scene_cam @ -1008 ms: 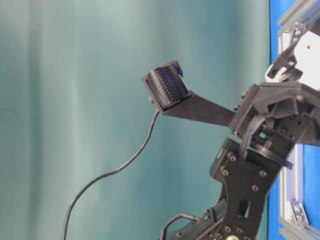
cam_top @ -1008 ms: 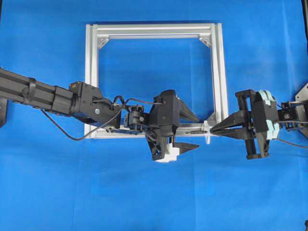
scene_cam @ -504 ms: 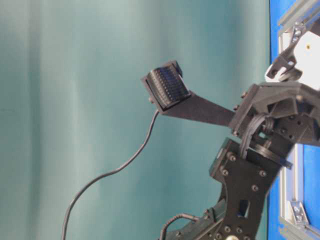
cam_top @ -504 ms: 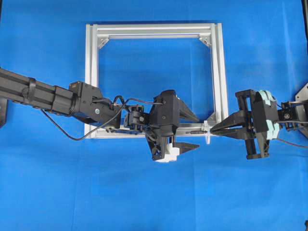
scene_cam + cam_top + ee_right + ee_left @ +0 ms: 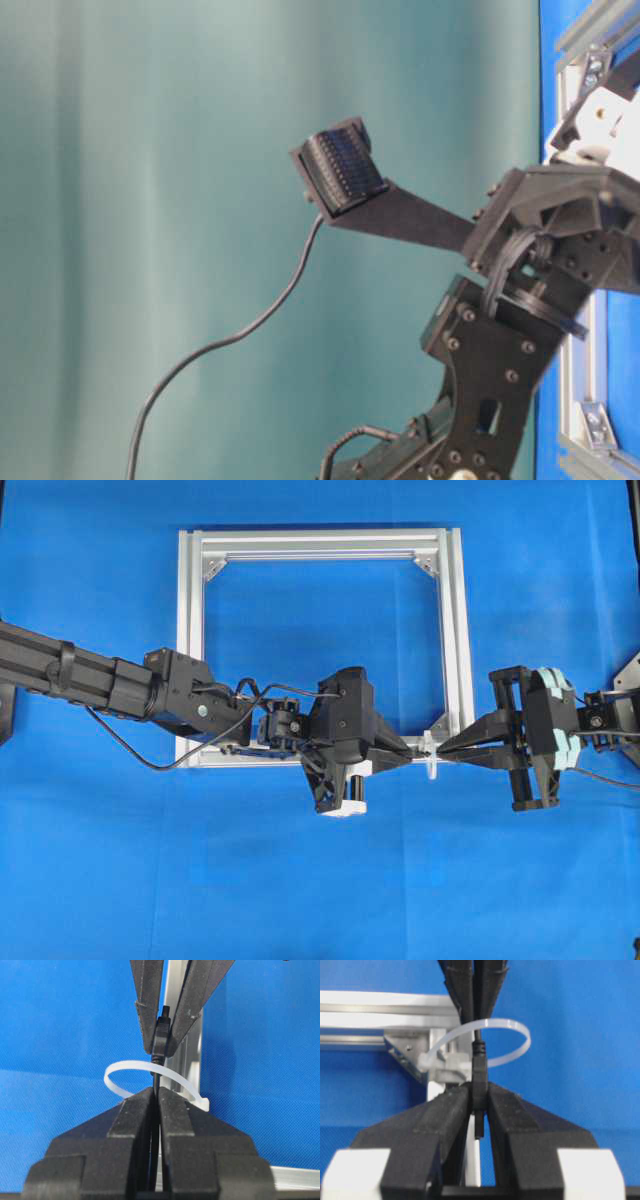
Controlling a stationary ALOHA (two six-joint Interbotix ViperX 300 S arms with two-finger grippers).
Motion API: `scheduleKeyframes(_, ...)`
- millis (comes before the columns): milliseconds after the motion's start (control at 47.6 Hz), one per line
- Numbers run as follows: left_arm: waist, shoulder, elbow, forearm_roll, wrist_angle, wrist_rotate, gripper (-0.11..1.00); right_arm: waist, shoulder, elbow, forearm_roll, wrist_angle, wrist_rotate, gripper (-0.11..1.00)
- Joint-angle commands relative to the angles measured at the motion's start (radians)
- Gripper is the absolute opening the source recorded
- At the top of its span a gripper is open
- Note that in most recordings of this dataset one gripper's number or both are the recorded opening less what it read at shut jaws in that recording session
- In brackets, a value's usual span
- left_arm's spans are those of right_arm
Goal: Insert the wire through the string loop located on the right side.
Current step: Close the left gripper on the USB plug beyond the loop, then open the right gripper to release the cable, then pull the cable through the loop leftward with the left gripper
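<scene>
The whitish string loop [image 5: 431, 762] stands at the right end of the silver frame's near bar [image 5: 250, 760]. The black wire [image 5: 479, 1067] runs straight through the loop [image 5: 518, 1031]. My left gripper [image 5: 478, 1091] is shut on the wire's thicker plug body, just left of the loop. On the loop's other side, my right gripper [image 5: 155, 1091] is shut on the thin wire. From the right wrist, the plug [image 5: 161, 1035] sits between the left fingers [image 5: 146, 1005], beyond the loop [image 5: 117, 1072]. Overhead, the left gripper [image 5: 405, 757] and right gripper [image 5: 442, 752] point tip to tip.
The square aluminium frame [image 5: 320, 542] lies flat on the blue cloth, with triangular corner brackets [image 5: 214, 570] inside it. A black arm cable [image 5: 130, 750] loops beside the left arm. Blue cloth stretches below the frame [image 5: 300, 880].
My left gripper was open around the wire's plug; its fingers have now shut on it. The right gripper has held still, shut.
</scene>
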Motion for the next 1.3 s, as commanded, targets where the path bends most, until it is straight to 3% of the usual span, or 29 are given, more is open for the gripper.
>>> scheduleKeyframes(0, -0.003, -0.018, -0.021, 0.002, -0.008, 0.002, 0.08, -0.002, -0.005, -0.015, 0.000, -0.006, 0.002, -0.03)
scheduleKeyframes(294, -0.003, -0.018, -0.021, 0.003, -0.008, 0.002, 0.08, -0.002, -0.005, -0.015, -0.003, 0.000, 0.000, -0.03)
scheduleKeyframes(420, -0.005, -0.018, -0.021, 0.003, -0.008, 0.002, 0.08, -0.002, -0.005, -0.015, -0.002, 0.006, 0.000, 0.06)
scheduleKeyframes(525, -0.005, -0.018, -0.021, 0.003, -0.008, 0.002, 0.08, -0.002, -0.005, -0.017, 0.002, 0.009, 0.002, 0.26)
scheduleKeyframes(714, -0.006, -0.018, -0.021, 0.002, -0.008, 0.002, 0.08, -0.002, -0.005, -0.018, 0.008, 0.005, 0.000, 0.82)
scheduleKeyframes(798, -0.006, -0.020, -0.023, 0.003, -0.008, 0.000, 0.08, -0.002, -0.005, -0.018, 0.008, 0.008, 0.000, 0.96)
scheduleKeyframes(1071, -0.006, -0.049, 0.005, 0.003, -0.008, 0.002, 0.08, -0.003, -0.005, -0.018, 0.008, 0.009, 0.000, 0.96)
scheduleKeyframes(1280, -0.008, -0.112, 0.098, 0.003, -0.008, 0.000, 0.08, -0.002, -0.005, -0.018, 0.006, 0.009, -0.003, 0.96)
